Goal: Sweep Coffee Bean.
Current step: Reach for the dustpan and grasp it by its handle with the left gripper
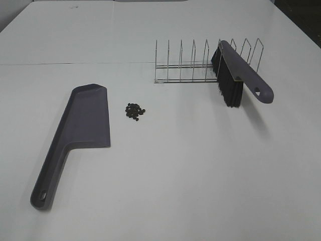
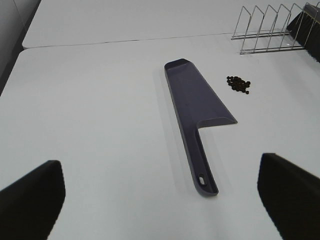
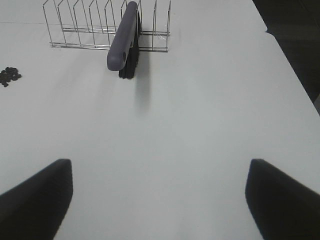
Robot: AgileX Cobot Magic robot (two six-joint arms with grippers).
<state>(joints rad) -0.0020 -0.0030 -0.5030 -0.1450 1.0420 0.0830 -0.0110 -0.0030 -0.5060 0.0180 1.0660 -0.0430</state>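
Observation:
A small heap of dark coffee beans (image 1: 135,111) lies on the white table, just right of the grey-purple dustpan (image 1: 83,125), whose handle points toward the near edge. The same beans (image 2: 239,84) and dustpan (image 2: 197,105) show in the left wrist view, the beans (image 3: 9,76) also at the edge of the right wrist view. The brush (image 1: 235,78) leans in the wire rack (image 1: 200,63), handle out; the right wrist view has the brush (image 3: 124,42) straight ahead. My left gripper (image 2: 160,192) and right gripper (image 3: 160,192) are both open, empty, well short of these things.
The wire rack (image 3: 90,25) stands behind the beans at the back right. A seam in the table top (image 1: 75,64) runs across behind the dustpan. The table's dark right edge (image 3: 295,65) is near the brush side.

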